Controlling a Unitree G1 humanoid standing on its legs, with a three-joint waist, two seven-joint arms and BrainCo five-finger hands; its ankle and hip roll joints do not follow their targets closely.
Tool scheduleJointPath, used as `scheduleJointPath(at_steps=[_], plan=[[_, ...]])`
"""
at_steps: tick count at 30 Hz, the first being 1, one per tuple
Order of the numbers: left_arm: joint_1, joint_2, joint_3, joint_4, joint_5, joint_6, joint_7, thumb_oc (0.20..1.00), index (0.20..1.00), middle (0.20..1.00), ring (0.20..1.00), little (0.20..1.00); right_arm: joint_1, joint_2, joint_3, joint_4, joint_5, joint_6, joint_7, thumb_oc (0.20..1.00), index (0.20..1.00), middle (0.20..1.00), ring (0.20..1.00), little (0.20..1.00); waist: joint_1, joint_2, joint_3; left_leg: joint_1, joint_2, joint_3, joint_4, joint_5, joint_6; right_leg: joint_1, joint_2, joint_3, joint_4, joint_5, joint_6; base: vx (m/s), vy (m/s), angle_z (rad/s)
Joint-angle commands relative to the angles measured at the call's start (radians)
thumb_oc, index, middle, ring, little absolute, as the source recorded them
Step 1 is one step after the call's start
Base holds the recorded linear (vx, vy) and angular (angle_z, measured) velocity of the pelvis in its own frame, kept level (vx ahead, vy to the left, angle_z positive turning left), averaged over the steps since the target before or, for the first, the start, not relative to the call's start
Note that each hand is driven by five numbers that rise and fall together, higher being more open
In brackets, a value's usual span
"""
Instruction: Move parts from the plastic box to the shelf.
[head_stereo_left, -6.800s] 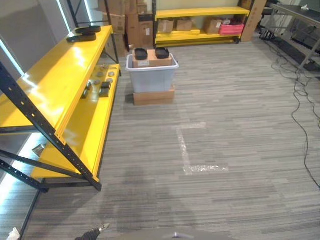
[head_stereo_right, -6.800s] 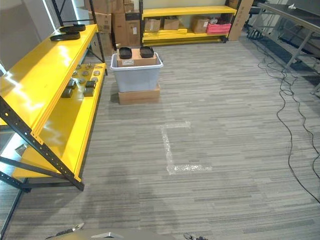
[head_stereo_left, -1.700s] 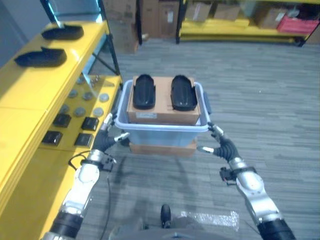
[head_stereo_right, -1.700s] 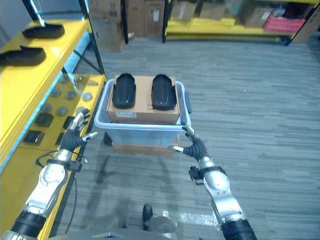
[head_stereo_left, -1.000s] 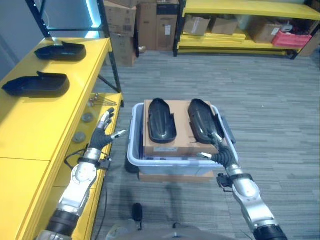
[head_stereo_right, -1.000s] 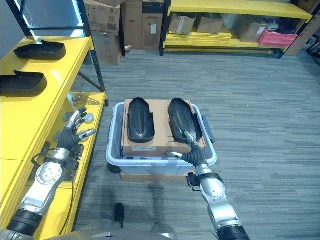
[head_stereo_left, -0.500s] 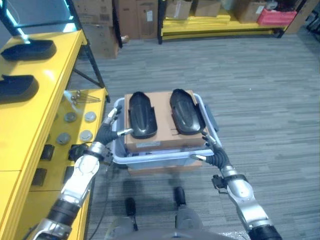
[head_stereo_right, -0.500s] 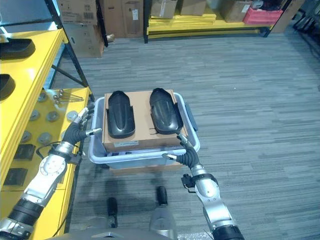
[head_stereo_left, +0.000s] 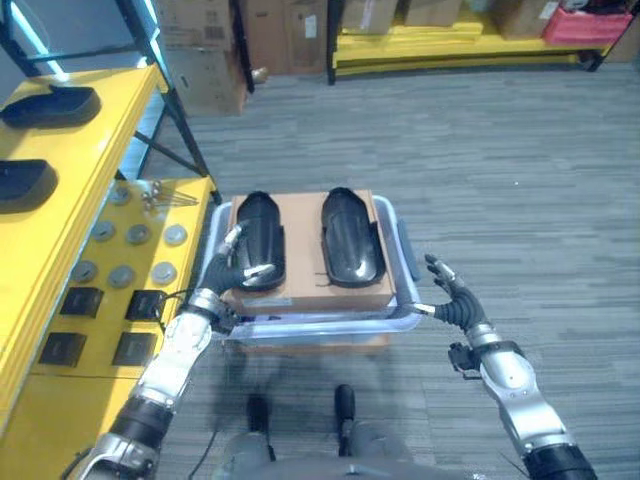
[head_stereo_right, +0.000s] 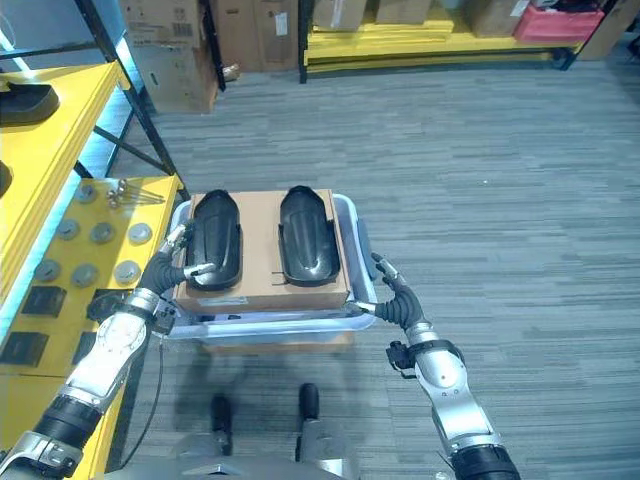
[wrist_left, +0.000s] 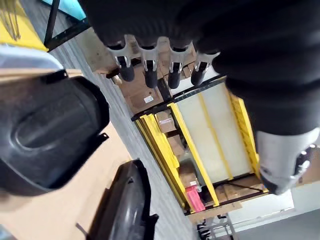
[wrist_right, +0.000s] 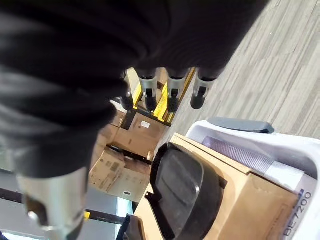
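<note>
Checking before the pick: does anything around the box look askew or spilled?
Nothing stands out. Two black parts lie side by side on the cardboard in the plastic box; both hands are open.

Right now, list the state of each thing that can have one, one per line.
Plastic box: open-topped, a cardboard box inside.
Cardboard box: closed, two black parts on top.
Left black part: lying flat, not gripped.
Right black part: lying flat, untouched.
Left hand: open, over the left part.
Right hand: open, empty, beside the plastic box.

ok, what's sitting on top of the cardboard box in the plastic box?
Two black molded parts, one by the left hand and one beside it, lie side by side on the cardboard box. The plastic box's inside below is covered.
</note>
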Motion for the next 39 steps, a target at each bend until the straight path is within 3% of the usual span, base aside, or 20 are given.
scheduleJointPath(at_steps=[1,8,18,27,39], plan=[[-0.094,0.065,0.038,0.037,0.106,-0.017,0.073,1.000,1.000,1.000,1.000,1.000,-0.023,0.024,0.014,-0.072,-0.011,-0.060,-0.027,1.000,1.000,1.000,1.000,1.000,0.002,-0.045,0.005,0.028,-0.004,0.017,-0.001,-0.091,0.002,0.028,-0.079,0.040,0.004,-0.134,0.112,-0.09,0.084,-0.34],[-0.215,0.092,0.033,0.120,0.171,-0.001,0.175,1.000,1.000,1.000,1.000,1.000,-0.069,0.011,0.061,-0.085,-0.029,-0.064,-0.046,1.000,1.000,1.000,1.000,1.000,-0.007,-0.048,0.062,-0.054,-0.012,0.035,-0.001,-0.075,0.004,-0.078,-0.087,0.062,0.004,-0.096,0.125,-0.07,0.052,-0.02],[-0.353,0.104,-0.003,0.221,0.209,0.017,0.274,1.000,1.000,1.000,1.000,1.000,-0.160,0.016,0.125,-0.065,-0.036,-0.076,-0.089,1.000,1.000,1.000,1.000,1.000,-0.013,-0.062,0.088,-0.157,-0.013,0.037,-0.001,-0.049,-0.001,-0.179,-0.091,0.071,0.004,-0.072,0.132,-0.01,0.009,-0.03],[-0.415,0.067,-0.048,0.217,0.161,0.004,0.285,1.000,1.000,1.000,1.000,1.000,-0.184,0.022,0.175,-0.060,-0.027,-0.082,-0.090,1.000,1.000,1.000,1.000,1.000,-0.018,-0.066,0.098,-0.179,-0.013,0.036,-0.001,-0.041,-0.006,-0.201,-0.094,0.072,0.004,-0.068,0.134,0.01,-0.002,0.01],[-0.460,0.137,0.007,0.292,0.300,0.084,0.411,1.000,1.000,1.000,1.000,1.000,-0.154,0.012,0.188,-0.084,-0.018,-0.104,-0.091,1.000,1.000,1.000,1.000,1.000,-0.022,-0.073,0.118,-0.202,-0.011,0.036,-0.001,-0.036,-0.010,-0.225,-0.094,0.068,0.004,-0.061,0.139,0.00,0.000,0.00]])
